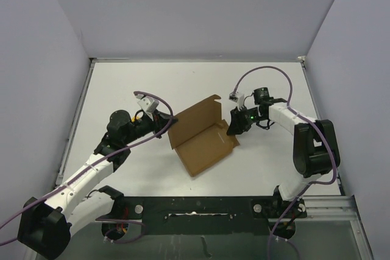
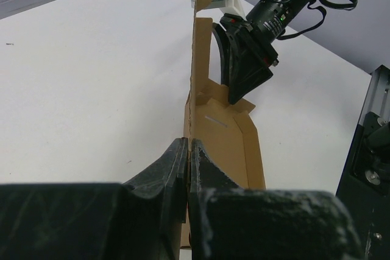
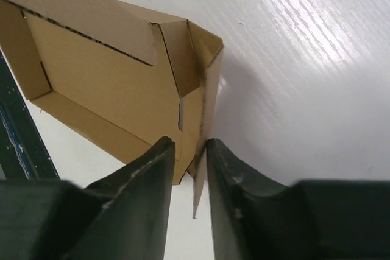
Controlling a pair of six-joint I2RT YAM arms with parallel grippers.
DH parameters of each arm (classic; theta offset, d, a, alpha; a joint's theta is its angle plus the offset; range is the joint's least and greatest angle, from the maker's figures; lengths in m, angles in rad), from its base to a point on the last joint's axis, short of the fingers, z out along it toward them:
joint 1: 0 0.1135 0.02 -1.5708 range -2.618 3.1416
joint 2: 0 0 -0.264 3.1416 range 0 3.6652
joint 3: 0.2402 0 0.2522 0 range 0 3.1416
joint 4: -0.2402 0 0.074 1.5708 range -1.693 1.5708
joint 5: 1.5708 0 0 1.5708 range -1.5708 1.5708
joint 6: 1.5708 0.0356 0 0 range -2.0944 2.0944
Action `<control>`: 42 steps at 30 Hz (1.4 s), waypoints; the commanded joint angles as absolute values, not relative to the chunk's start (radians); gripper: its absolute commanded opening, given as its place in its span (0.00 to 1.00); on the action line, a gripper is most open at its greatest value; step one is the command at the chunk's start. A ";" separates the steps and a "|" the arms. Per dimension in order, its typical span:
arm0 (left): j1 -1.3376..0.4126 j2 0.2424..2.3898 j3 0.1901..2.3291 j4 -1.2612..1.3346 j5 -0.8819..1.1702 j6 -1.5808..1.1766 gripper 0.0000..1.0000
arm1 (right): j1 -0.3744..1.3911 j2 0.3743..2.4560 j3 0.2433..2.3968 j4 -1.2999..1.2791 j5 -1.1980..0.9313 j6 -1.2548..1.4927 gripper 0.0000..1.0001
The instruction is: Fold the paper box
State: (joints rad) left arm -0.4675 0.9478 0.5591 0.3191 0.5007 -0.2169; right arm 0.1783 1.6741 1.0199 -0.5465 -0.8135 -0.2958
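Roughly at the middle of the table (image 1: pixel 122 89) lies the paper box (image 1: pixel 204 147), a brown cardboard sheet partly folded and turned so that one corner points toward the near edge. Its base panel rests flat on the white surface. The long panel on its far-left side is raised along a crease, and short side flaps stand up at the left and right ends.

The left gripper (image 1: pixel 166 125) meets the box at its left corner. In the left wrist view its fingers (image 2: pixel 173 165) are pressed together with the thin cardboard edge pinched between them, the raised panel running straight away from the tips.

The right gripper (image 1: pixel 235 127) is at the box's right corner. In its wrist view the fingers (image 3: pixel 152 175) straddle the ragged edge of the upright side flap. The jaws are parted, the flap lying close to one finger, with a visible gap to the other.

White tabletop shows on every side of the box, widest to the left and right. On the near side a narrower strip separates the box's near corner from the black base rail (image 1: pixel 201 208).
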 commanded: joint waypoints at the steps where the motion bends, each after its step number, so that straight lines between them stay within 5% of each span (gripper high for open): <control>1: -0.462 0.920 0.572 0.383 0.483 -0.229 0.00 | 0.195 1.646 1.069 -0.549 -0.757 -0.315 0.22; 7: -0.462 0.931 0.577 0.380 0.466 -0.246 0.00 | 0.206 1.585 1.062 -0.530 -0.748 -0.305 0.00; 27: -0.470 1.062 0.545 0.515 0.342 -0.373 0.00 | 0.292 1.539 1.049 -0.460 -0.487 -0.307 0.00; 42: -0.471 1.088 0.536 0.506 0.396 -0.271 0.00 | 0.230 1.646 1.085 -0.518 -0.862 -0.306 0.23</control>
State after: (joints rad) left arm -0.4686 1.0836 0.5362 0.4591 0.3790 -0.3000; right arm 0.2573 1.6444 1.0393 -0.5137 -0.6861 -0.3080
